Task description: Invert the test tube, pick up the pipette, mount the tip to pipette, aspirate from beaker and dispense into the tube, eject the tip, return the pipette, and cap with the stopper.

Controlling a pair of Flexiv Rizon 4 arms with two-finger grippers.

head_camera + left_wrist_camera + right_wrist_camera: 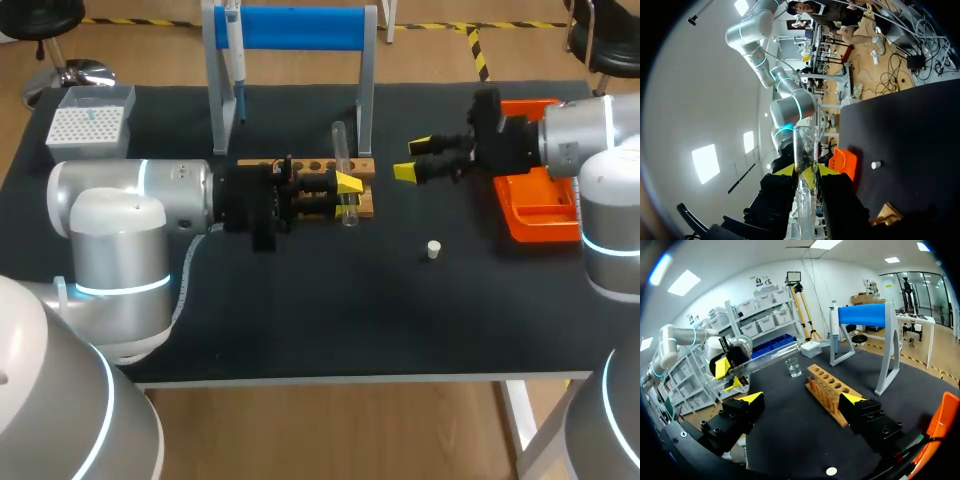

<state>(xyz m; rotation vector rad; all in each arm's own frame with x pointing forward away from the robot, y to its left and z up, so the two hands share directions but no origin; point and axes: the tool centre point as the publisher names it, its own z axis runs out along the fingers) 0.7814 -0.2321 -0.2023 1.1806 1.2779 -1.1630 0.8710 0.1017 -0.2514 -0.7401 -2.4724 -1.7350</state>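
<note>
My left gripper (345,188) is shut on a clear test tube (343,150), holding it crosswise high above the table. In the left wrist view the tube (804,145) runs out ahead between the yellow fingertips (785,170). The right wrist view shows the tube (767,359) lying nearly level in my left gripper (727,374). My right gripper (412,159) stands open and empty to the right of the rack, facing the tube. The pipette (235,45) hangs on the blue stand (300,28). A white stopper (433,249) lies on the mat.
An orange tray (535,205) sits under my right arm at the table's right. A tip box (85,125) stands at the back left. A small beaker (793,367) stands beyond the rack (830,390) in the right wrist view.
</note>
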